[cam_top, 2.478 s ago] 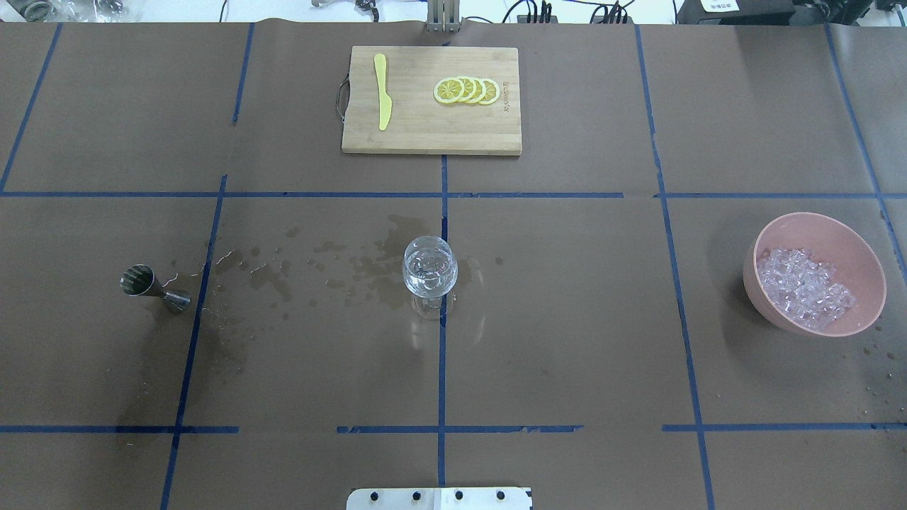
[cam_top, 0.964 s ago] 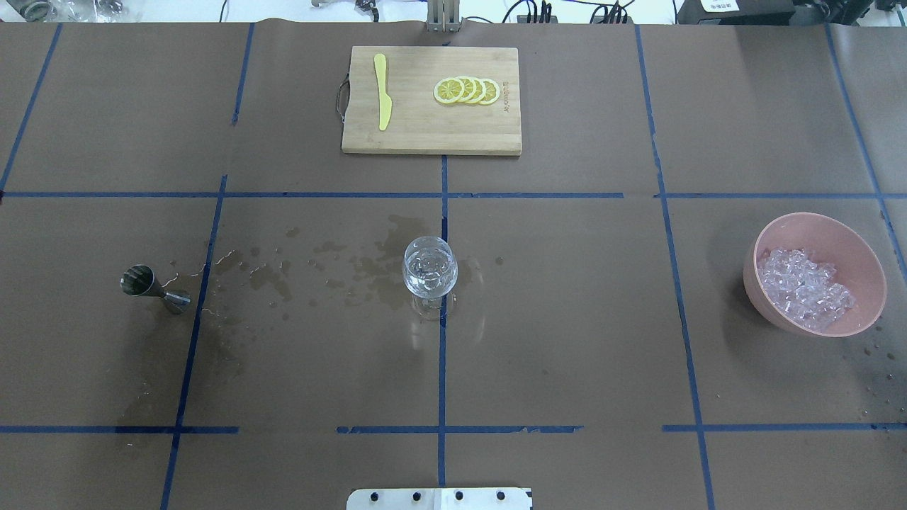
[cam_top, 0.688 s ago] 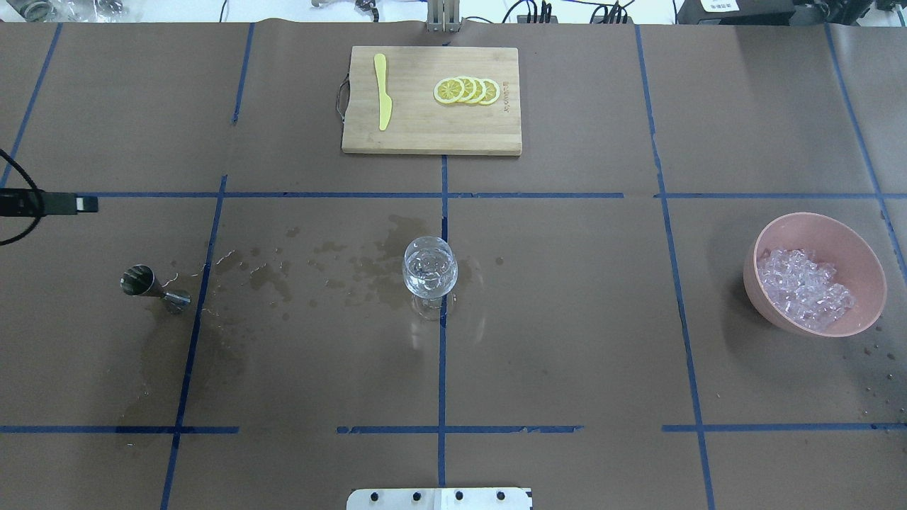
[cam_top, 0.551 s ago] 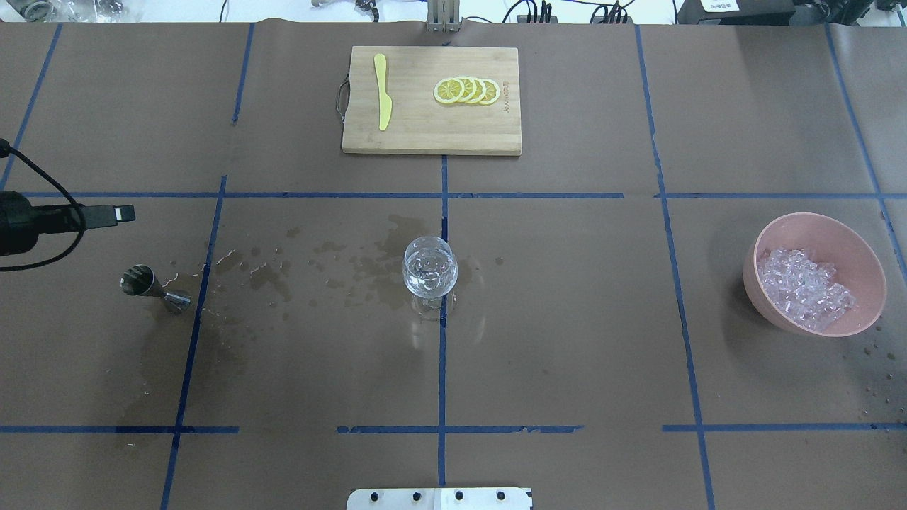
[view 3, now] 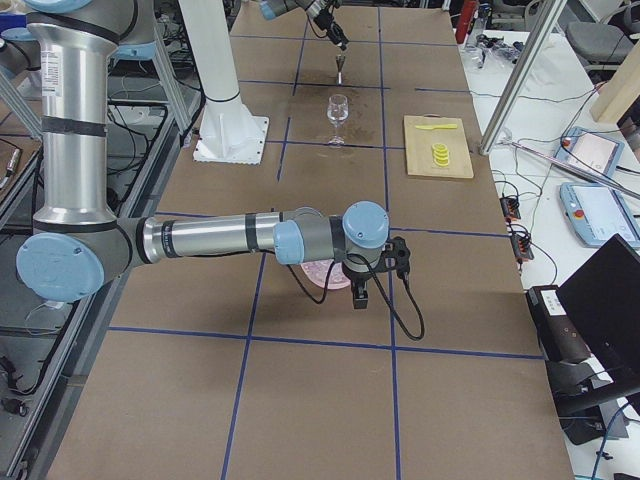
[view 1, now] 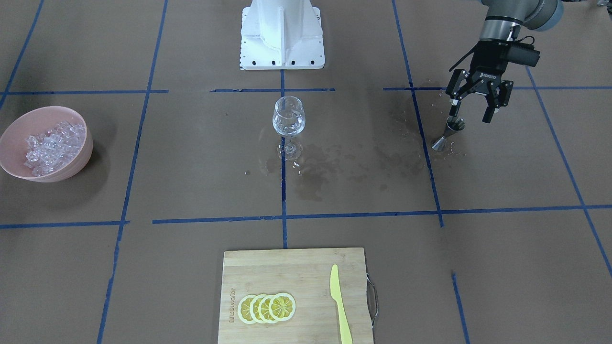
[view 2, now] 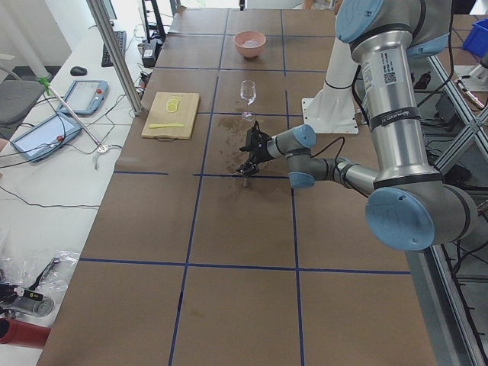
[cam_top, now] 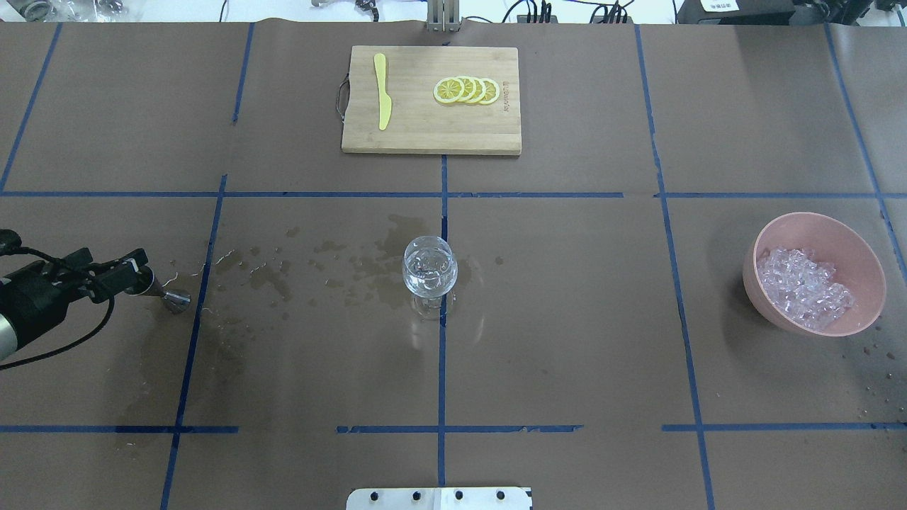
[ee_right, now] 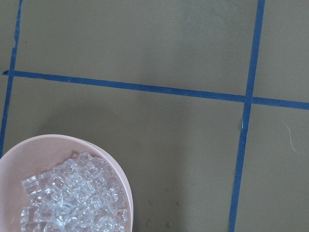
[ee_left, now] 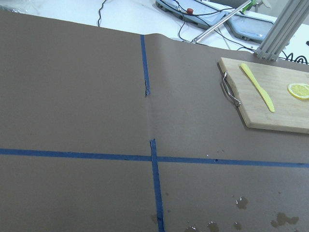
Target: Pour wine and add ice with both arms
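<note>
At upper right of the front view, left gripper [view 1: 469,111] spread open over the metal measuring cup [view 1: 447,134], apparently not touching; right gripper [view 3: 360,298] state indeterminable.

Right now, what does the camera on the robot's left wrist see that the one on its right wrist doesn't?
Only the left wrist view shows a corner of the wooden cutting board with its metal handle, the yellow knife, one lemon slice cut off by the picture's edge, and a few wet spots near the bottom.

Only the right wrist view shows the pink bowl holding the ice.

Both show the brown table cover crossed by blue tape lines.
</note>
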Action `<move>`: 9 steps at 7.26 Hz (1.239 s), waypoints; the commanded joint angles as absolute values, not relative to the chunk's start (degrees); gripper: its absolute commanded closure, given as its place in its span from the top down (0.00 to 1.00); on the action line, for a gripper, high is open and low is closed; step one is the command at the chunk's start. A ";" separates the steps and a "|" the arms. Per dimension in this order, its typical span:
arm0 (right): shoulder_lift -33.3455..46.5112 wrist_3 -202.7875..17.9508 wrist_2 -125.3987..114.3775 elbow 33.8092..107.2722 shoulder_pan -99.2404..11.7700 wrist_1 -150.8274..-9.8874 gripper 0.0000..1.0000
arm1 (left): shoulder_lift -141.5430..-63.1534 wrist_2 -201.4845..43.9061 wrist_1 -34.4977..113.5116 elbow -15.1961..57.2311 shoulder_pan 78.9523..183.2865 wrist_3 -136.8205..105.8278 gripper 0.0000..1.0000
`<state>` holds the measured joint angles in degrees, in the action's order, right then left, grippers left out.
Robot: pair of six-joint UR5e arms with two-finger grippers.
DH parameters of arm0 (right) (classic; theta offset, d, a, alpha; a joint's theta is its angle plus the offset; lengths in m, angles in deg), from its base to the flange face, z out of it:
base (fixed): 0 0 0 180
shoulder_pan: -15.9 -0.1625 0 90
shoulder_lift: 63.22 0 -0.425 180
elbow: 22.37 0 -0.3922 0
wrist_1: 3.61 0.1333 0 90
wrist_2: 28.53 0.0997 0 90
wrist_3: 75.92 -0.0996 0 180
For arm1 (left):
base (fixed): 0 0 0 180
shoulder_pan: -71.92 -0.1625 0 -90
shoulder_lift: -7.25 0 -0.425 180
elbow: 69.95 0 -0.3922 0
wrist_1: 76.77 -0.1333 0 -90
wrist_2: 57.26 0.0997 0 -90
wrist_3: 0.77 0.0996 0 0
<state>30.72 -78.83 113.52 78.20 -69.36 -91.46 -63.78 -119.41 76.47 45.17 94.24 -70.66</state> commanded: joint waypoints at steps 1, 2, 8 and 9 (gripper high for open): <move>30.64 -78.73 113.32 78.18 -69.36 -91.41 1.00 | -62.98 -107.13 76.33 44.92 85.40 -71.51 1.00; 30.29 -78.73 113.32 77.66 -69.36 -91.33 1.00 | -62.98 -103.70 76.33 43.01 82.06 -74.82 1.00; 30.12 -78.73 113.32 77.39 -69.36 -91.24 1.00 | -65.52 -91.38 76.42 34.57 76.76 -79.69 1.00; 30.12 -78.73 113.32 77.39 -69.36 -91.24 1.00 | -67.79 -89.62 76.33 32.72 76.50 -79.69 1.00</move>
<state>30.12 -78.73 113.33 77.39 -69.36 -91.24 -65.58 -91.87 76.40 35.04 76.84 -79.65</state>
